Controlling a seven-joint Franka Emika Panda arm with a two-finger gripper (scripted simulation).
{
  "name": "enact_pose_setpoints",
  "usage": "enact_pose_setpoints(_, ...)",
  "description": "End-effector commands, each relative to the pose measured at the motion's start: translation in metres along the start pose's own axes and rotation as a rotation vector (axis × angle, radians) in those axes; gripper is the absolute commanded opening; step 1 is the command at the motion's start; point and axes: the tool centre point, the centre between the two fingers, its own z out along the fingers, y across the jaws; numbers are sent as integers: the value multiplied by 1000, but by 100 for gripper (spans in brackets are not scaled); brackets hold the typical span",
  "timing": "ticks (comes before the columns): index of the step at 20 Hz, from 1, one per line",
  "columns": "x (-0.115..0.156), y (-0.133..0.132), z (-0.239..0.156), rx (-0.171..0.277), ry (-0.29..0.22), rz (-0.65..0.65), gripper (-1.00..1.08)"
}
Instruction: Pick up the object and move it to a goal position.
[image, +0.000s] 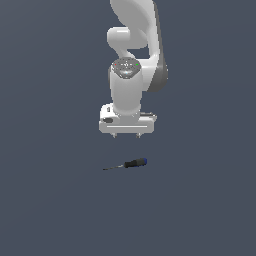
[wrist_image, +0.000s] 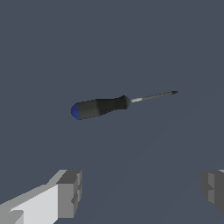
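Screwdriver flat, apart below spread fingers.

plain dark grey-blue floor, evenly lit

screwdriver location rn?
The screwdriver lies flat on the dark floor near the exterior view's centre, just below the open tool and untouched, its blue handle end toward that view's right.

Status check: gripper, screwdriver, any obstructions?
Gripper open, empty, hovering above the surface. Screwdriver lying flat below it, untouched. Nothing else in view near it.
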Motion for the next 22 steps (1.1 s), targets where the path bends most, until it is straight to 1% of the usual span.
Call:
enact_pose_setpoints(1,0,0,0,0,0,0,100)
enact_pose_setpoints(4,-2,0,1,-3,-6,-5,100)
enact_pose_setpoints(9,-10,-1,3,-17,-34,-30,100)
enact_pose_setpoints(13,-10,-2,3,-18,-35,-33,100)
enact_pose_setpoints(18,-8,-1,5,-17,-34,-3,100)
enact_pose_setpoints(22,-5,-1,8,-14,-33,46,100)
